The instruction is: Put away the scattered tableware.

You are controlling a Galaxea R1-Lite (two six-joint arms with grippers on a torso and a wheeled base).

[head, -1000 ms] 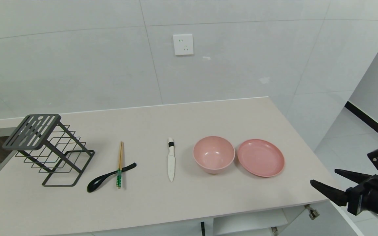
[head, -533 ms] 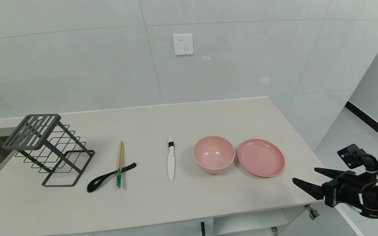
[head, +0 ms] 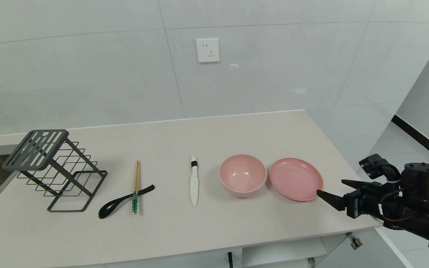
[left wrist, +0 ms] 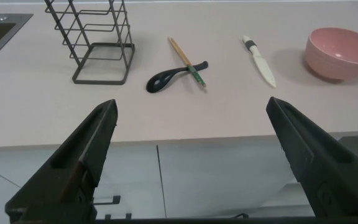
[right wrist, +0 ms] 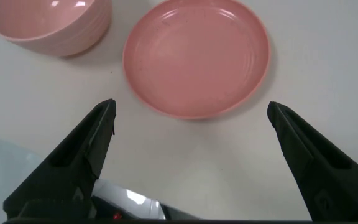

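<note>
right claw: fingers spread wide, nothing held. I have it low over the table's right edge, aimed at the plate. The nearer fingertip sits just at the plate's right rim; I can't tell whether it touches. From the right wrist view the plate lies ahead, between the two fingers.
left claw: fingers apart, empty. It hangs off the table's front edge, facing the rack, spoon, chopsticks and knife.
plate: pink, shallow, flat on the table, rightmost of the row.
bowl: pink, upright, just left of the plate, rims almost meeting.
knife: white, flat on the table left of the bowl. Its black-banded handle points to the wall, the blade tip to the front edge.
chopsticks: the pair lies together, running front to back and crossing over the spoon's handle.
spoon: black, lying at a slant, its bowl end toward the front left, near the rack's foot.
rack: dark wire frame with a slotted top, standing at the table's left end, nothing in it.
wall socket: white, on the tiled wall behind.
</note>
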